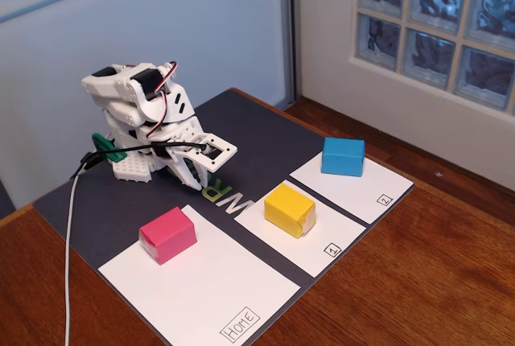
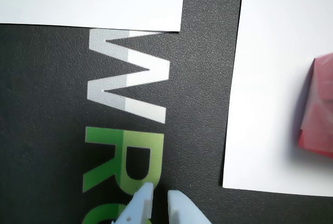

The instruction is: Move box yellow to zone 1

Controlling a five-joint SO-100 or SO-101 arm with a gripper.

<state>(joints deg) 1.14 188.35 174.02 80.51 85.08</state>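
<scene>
Nearest in the fixed view lies one large white "Home" paper panel (image 1: 211, 290) bearing one pink block (image 1: 167, 234). One yellow paper-wrapped box (image 1: 289, 209) sits on the white panel marked "1" (image 1: 315, 243), right of the empty, nearly closed jaws (image 1: 200, 179); one blue block (image 1: 343, 156) lies far right.

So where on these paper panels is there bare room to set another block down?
The Home panel is mostly bare in front of the pink block. The panel marked 2 has room in front of the blue block. Zone 1 has some room too: the yellow box leaves a fair bare area by its label.
</scene>
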